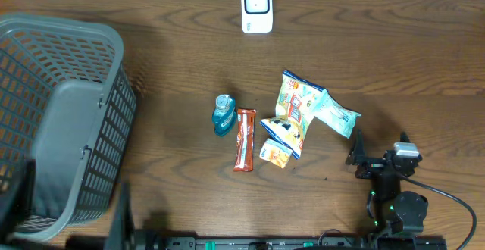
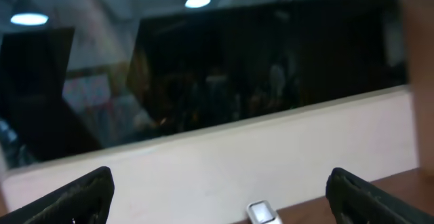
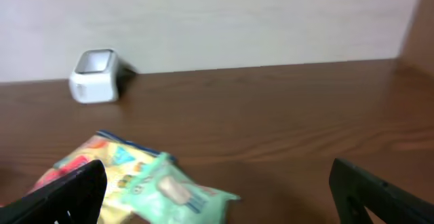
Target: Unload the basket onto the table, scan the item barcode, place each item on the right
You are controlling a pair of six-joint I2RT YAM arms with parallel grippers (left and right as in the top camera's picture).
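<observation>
Overhead gives me the whole spread. The left wrist view catches only wall, a dark window and the scanner (image 2: pixel 261 212) top. The basket (image 1: pixel 61 114) sits far left with its grey floor in plain view. The items lie mid-table: blue bottle (image 1: pixel 223 115), snack bar (image 1: pixel 244 139), chip bag (image 1: pixel 295 106) and green packet (image 3: pixel 173 193), the last nearest my right gripper (image 3: pixel 220 200). That gripper sits low with its jaws spread wide, holding nothing. The left gripper (image 2: pixel 220 197) points at the wall, equally wide and empty.

Wood-grain table (image 1: pixel 174 45), grey plastic basket (image 1: pixel 61 114), glossy snack packets (image 1: pixel 297 106)
</observation>
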